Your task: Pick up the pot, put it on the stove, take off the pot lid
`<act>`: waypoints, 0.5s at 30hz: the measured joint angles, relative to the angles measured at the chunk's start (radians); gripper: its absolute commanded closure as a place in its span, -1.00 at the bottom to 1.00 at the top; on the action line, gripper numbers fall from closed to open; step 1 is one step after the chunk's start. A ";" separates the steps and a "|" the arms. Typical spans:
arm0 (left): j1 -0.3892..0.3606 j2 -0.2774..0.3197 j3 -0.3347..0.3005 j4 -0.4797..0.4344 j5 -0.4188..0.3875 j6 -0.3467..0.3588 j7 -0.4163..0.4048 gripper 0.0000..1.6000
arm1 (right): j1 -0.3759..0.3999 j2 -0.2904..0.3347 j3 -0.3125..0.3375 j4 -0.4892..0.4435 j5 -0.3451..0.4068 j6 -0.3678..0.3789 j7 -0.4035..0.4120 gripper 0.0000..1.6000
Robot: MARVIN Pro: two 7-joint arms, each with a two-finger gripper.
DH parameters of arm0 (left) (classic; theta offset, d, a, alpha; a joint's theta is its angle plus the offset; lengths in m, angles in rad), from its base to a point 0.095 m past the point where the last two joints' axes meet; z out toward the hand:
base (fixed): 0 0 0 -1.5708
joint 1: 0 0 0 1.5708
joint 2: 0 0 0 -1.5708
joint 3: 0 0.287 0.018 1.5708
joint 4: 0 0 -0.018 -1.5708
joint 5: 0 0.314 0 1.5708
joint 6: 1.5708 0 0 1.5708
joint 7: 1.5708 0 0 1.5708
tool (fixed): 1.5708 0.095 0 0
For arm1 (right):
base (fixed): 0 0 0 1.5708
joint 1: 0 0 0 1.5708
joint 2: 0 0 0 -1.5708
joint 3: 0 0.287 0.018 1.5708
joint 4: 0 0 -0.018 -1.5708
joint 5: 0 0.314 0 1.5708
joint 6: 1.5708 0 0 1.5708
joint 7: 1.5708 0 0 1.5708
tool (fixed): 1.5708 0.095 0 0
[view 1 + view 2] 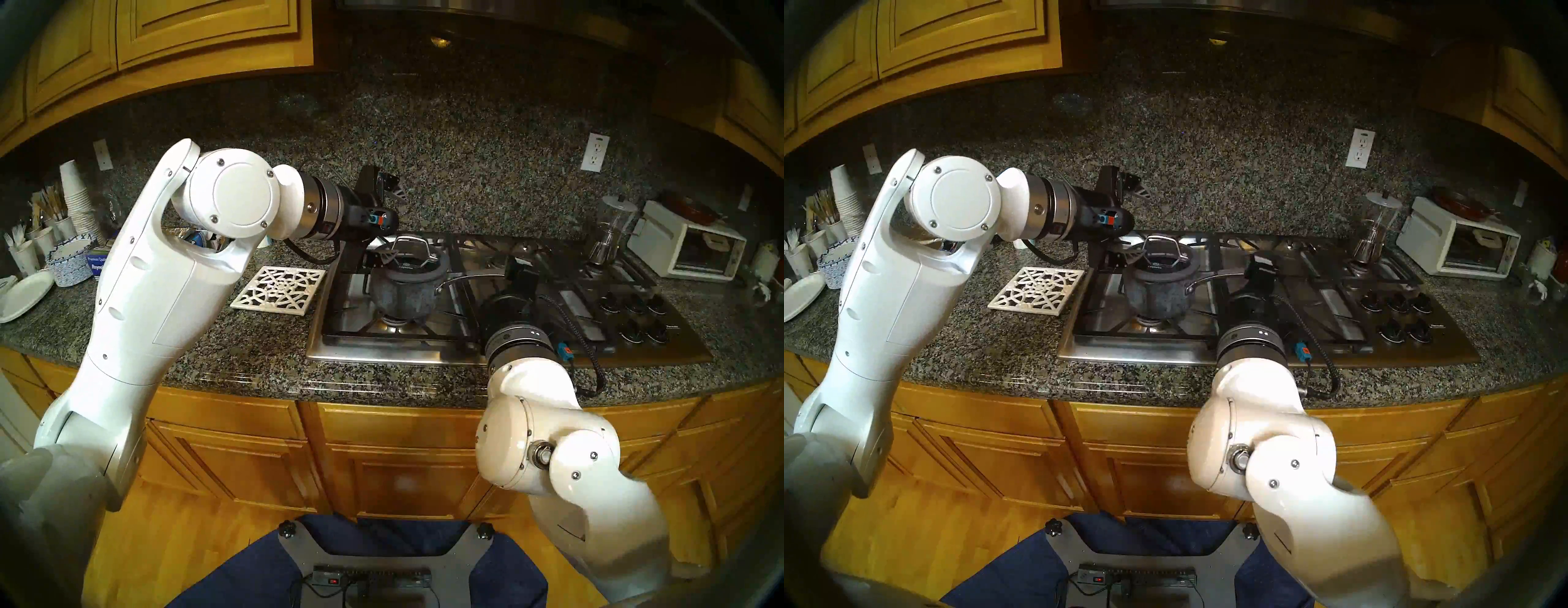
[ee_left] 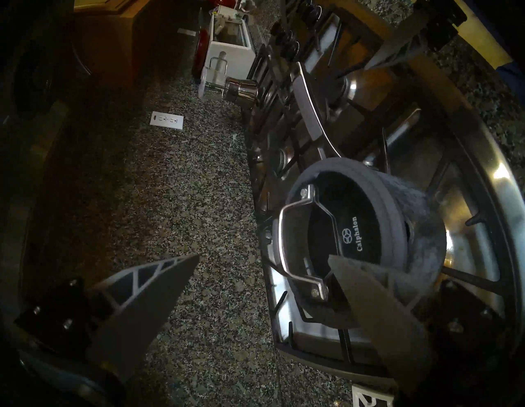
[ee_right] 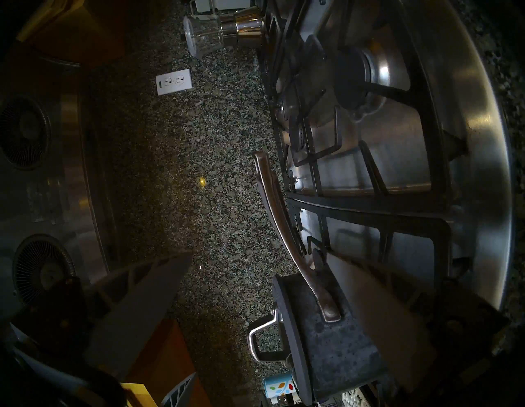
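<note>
Pot (image 1: 405,293) is already sitting on the stove (image 1: 466,344), on the grate over the near-left burner, centre of the head view, with the pot lid (image 1: 413,259) seated on it, so what's left for me is the lid. My left gripper (image 2: 262,260) is spread wide and empty, hanging at the upper left of the pot in the head view; in the left wrist view one finger (image 2: 377,295) overlaps the lid's near rim at lower right and the other sits out in front of the granite backsplash (image 2: 199,182) at lower left. The lid's loop handle (image 2: 295,241) lies between them but off toward the right finger (not centred yet). To do this well, I'd shift so the loop is midway between the fingers, line the jaws across the thin bar, come down without bumping the rim, close on the top of the arch, then lift straight up so the pot doesn't drag on the grate. Right gripper (image 3: 258,257) is also wide open, holding nothing, with the pot's long handle (image 3: 284,227) running up between its fingers in the right wrist view; can't tell whether a finger touches it. White trivet (image 1: 278,291) left of the stove looks like a fair spot for the lid.
</note>
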 measured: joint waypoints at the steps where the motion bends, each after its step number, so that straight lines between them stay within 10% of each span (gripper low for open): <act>1: -0.002 -0.002 0.000 0.000 0.001 0.001 -0.002 -1.00 | 0.000 0.000 0.000 0.000 0.000 0.000 0.000 -1.00; 15: -0.018 -0.019 0.001 0.001 0.015 0.009 -0.006 -1.00 | 0.000 0.001 0.000 0.000 -0.002 0.000 -0.001 -1.00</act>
